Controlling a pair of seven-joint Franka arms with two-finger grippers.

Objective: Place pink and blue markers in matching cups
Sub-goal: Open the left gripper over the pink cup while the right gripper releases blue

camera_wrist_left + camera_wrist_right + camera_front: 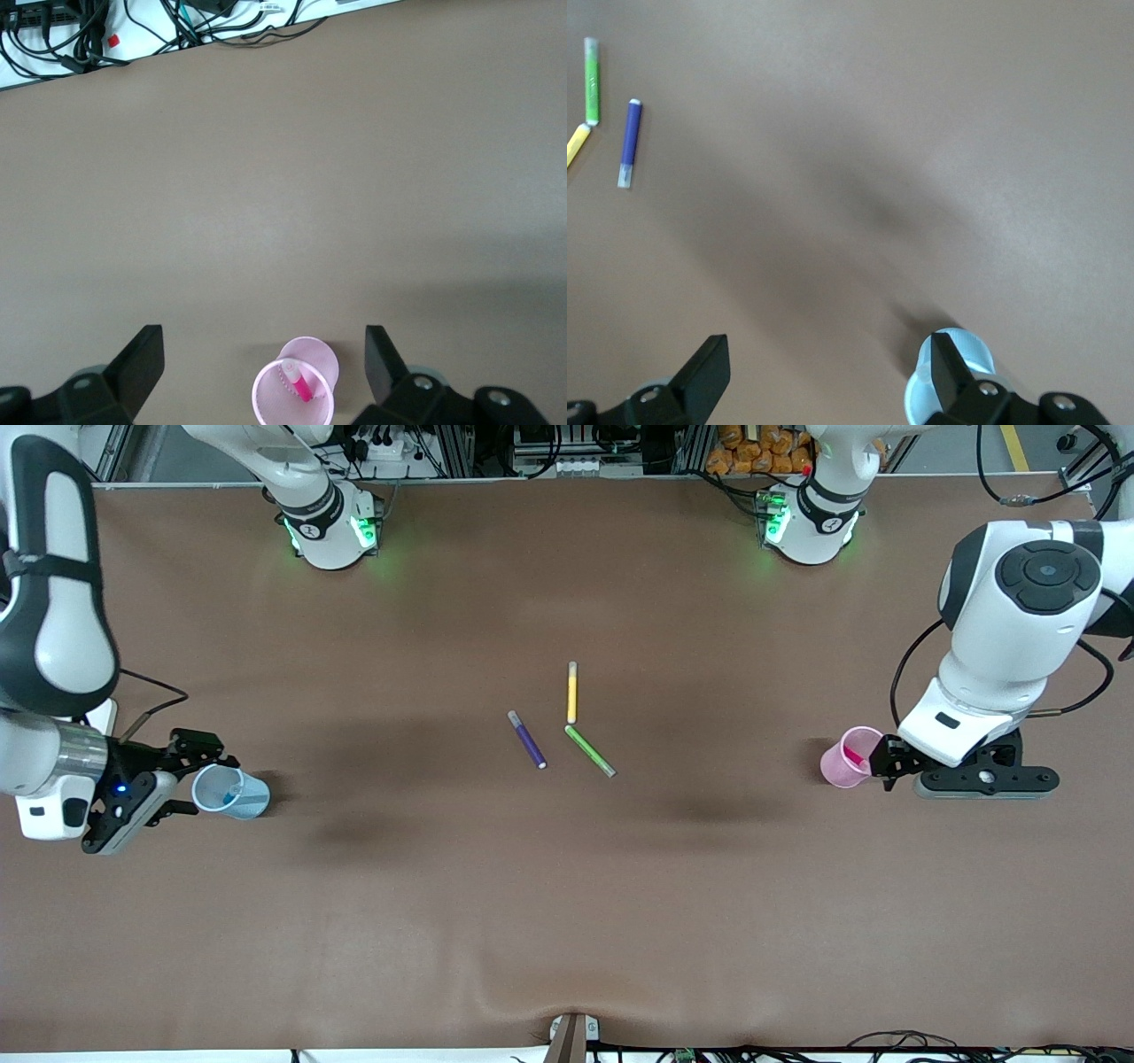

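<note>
The pink marker [303, 387] stands inside the pink cup [849, 757] at the left arm's end of the table. The blue cup [232, 792] sits at the right arm's end; the blue marker is inside. The left gripper [264, 367] above the pink cup and the right gripper [824, 376] beside the blue cup are spread and empty. Purple marker [528, 740], green marker [590, 751] and yellow marker [572, 693] lie mid-table, so the task looks nearly finished.

Pink cup [849, 757], blue cup [232, 791]
</note>
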